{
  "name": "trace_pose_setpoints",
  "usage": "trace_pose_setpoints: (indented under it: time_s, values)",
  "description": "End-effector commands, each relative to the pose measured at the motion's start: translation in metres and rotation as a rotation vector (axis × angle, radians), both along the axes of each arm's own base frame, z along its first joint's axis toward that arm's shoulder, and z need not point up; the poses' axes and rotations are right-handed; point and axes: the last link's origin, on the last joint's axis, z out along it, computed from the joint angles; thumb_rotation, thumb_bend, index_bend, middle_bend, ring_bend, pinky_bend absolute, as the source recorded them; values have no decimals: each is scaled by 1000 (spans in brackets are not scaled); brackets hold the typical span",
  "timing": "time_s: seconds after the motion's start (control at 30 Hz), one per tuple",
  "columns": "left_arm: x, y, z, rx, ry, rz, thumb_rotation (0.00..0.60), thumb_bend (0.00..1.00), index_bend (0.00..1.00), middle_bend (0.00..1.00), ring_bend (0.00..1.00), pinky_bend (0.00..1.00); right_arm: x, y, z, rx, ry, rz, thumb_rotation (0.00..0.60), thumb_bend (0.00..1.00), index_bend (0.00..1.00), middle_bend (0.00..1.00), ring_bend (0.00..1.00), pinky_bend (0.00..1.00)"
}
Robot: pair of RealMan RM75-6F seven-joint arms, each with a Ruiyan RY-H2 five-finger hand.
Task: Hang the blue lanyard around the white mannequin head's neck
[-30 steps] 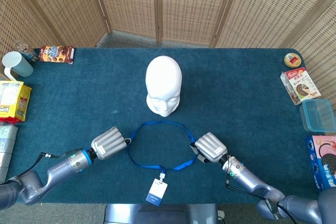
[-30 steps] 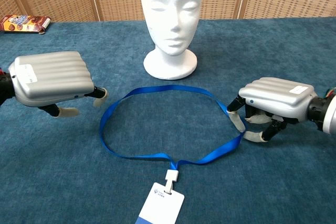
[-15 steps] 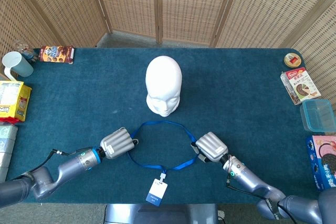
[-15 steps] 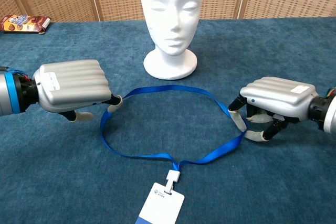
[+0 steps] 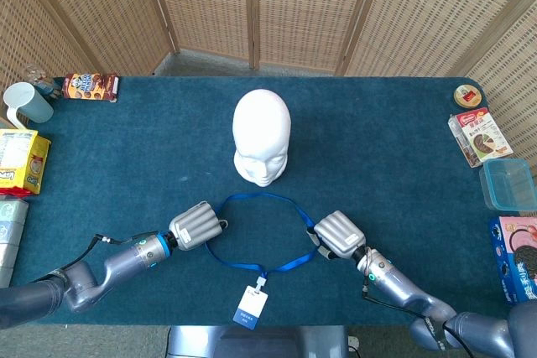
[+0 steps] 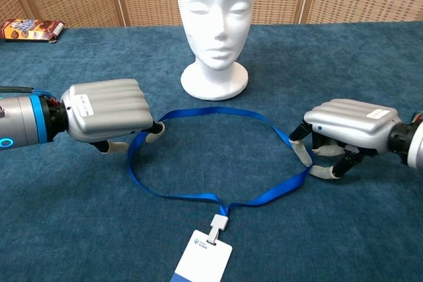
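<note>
Lanyard (image 6: 211, 156) lies flat on the table (image 5: 377, 157) as an open loop, in front of the mannequin head (image 6: 215, 11), near its base but not touching. Badge (image 6: 203, 255) trails off the near end by a small clip. Nothing hung yet.

Risks, as judged:
- Strap is thin and flat against the cloth. Fingertips could skid over it and close on nothing, most likely on the left side.
- If the 2 hands lift unevenly, the loop may twist or collapse and fail to clear the crown.
- Badge weight hangs at the front; it could drag the strap out of a weak pinch.
- The head stands on a small base. A strap caught on chin or nose could tip it.

Left hand (image 6: 109, 113): palm down, low over the table at the loop's left edge, fingers curled under. Fingertips (image 6: 155, 133) sit at the strap; cannot tell whether they have it pinched.

Right hand (image 6: 344, 133): palm down at the loop's right edge, fingers bent beneath. The strap runs in between thumb and a fingertip (image 6: 303, 155); reads as a pinch on the lanyard, low to the cloth.

Both forearms reach in from the near corners, roughly mirrored in the head view.
</note>
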Motion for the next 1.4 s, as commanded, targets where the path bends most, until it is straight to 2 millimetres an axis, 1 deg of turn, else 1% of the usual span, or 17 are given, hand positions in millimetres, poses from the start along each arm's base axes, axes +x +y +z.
trace_pose_setpoints:
  time_s: [0.03, 0.43, 1.4]
  values:
    - [-1, 1, 0, 0, -1, 4, 600, 305, 421, 834, 799, 827, 0, 0, 0, -1, 0, -2, 600, 431, 656, 1000, 1000, 1000]
    - [-6, 4, 1, 1, -7, 33, 600, 304, 421, 834, 799, 828, -1, 0, 0, 2, -4, -7, 600, 432, 658, 1000, 1000, 1000]
    - [0, 9, -11, 11, -56, 27, 600, 302, 424, 834, 799, 844, -3, -1, 1, 3, -17, -30, 600, 434, 666, 1000, 1000, 1000]
